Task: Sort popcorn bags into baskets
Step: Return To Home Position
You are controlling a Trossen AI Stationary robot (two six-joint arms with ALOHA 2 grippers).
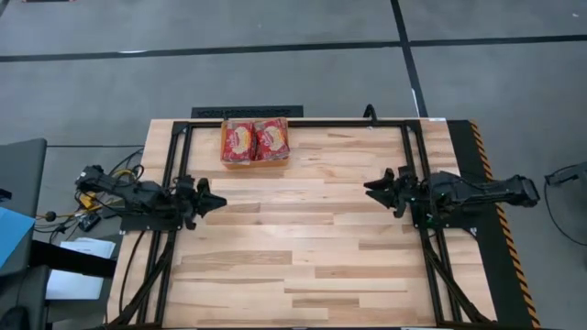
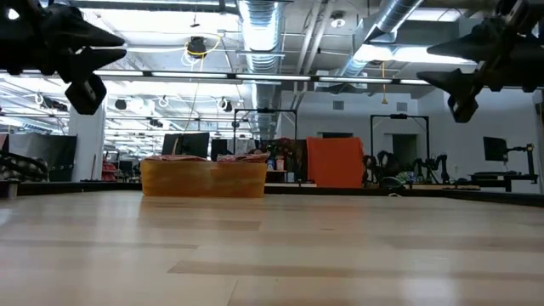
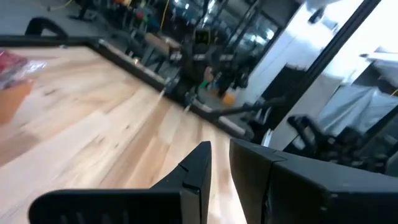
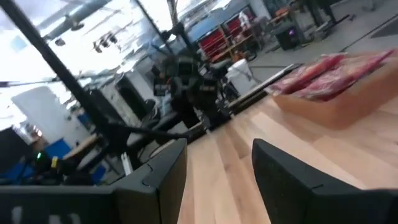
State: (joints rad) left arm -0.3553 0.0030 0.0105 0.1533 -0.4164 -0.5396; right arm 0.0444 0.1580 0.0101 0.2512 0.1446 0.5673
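The orange basket [image 1: 240, 164] stands at the table's far edge, left of centre, its bottom on the wood. Red popcorn bags [image 1: 255, 139] lie flat in it, two abreast on top. The basket also shows in the low view [image 2: 204, 179], the left wrist view [image 3: 11, 101] and the right wrist view [image 4: 348, 99]. My left gripper [image 1: 216, 199] hovers above the table's left side, open by a narrow gap [image 3: 220, 148], empty. My right gripper [image 1: 371, 187] hovers above the right side, open [image 4: 217, 149], empty. Both point toward the table's middle.
A black metal frame [image 1: 303, 122] runs along the far edge and down both sides of the wooden table. Bare wood [image 1: 293, 238] lies between the two grippers and toward the near edge. No loose bags show on the table.
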